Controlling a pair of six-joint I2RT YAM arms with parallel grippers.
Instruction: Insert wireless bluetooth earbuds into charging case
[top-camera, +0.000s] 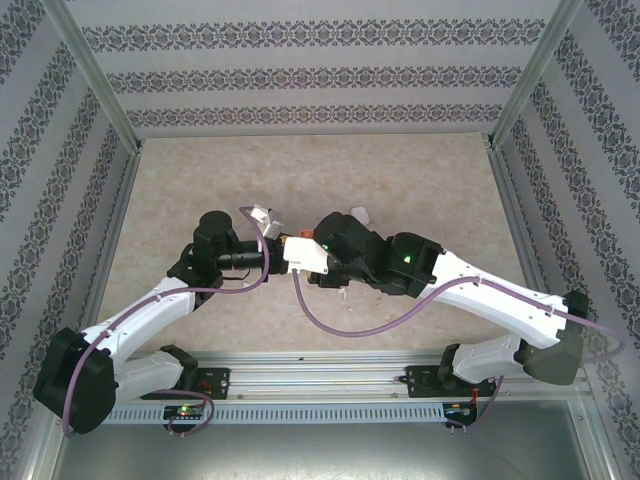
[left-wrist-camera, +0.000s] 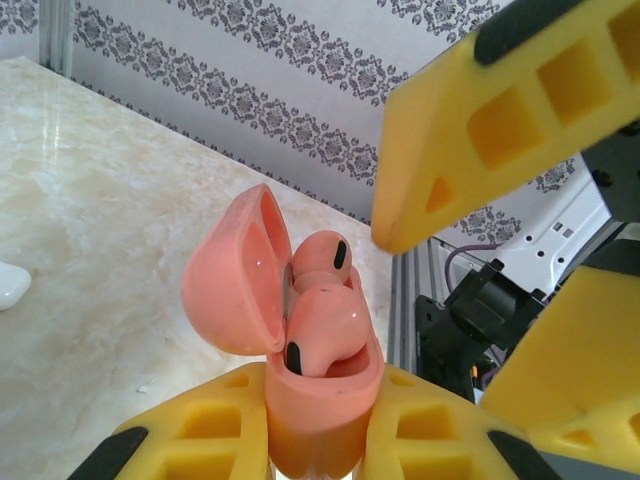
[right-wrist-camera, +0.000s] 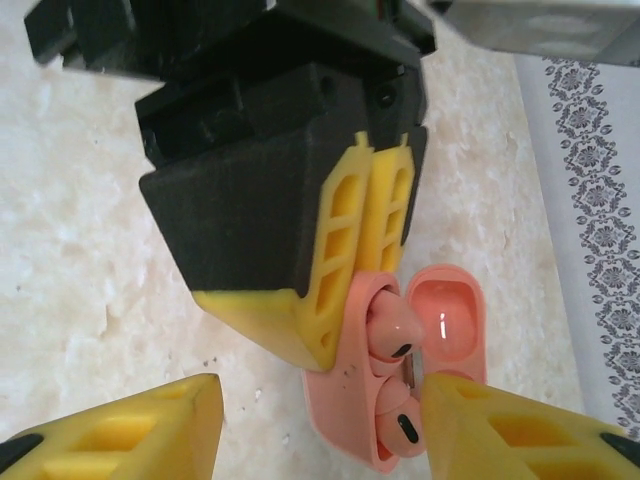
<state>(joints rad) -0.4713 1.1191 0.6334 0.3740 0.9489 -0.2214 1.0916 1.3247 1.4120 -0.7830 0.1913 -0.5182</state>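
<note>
My left gripper (left-wrist-camera: 320, 435) is shut on the lower body of a salmon-pink charging case (left-wrist-camera: 320, 400), holding it upright above the table. Its lid (left-wrist-camera: 228, 285) is hinged open to the left. Two salmon-pink earbuds (left-wrist-camera: 325, 325) (left-wrist-camera: 322, 258) sit in the case's wells, their heads sticking out. In the right wrist view the same case (right-wrist-camera: 345, 400) shows both earbuds (right-wrist-camera: 392, 325) (right-wrist-camera: 405, 425) beside the open lid (right-wrist-camera: 447, 320). My right gripper (right-wrist-camera: 320, 400) is open, its yellow fingers (right-wrist-camera: 130, 430) spread on either side of the case and holding nothing.
Both arms meet over the middle of the marble-patterned table (top-camera: 200, 180). One small white item lies just behind the grippers, another in front of them. Patterned walls enclose the table on three sides, and a metal rail (top-camera: 320, 375) runs along the near edge.
</note>
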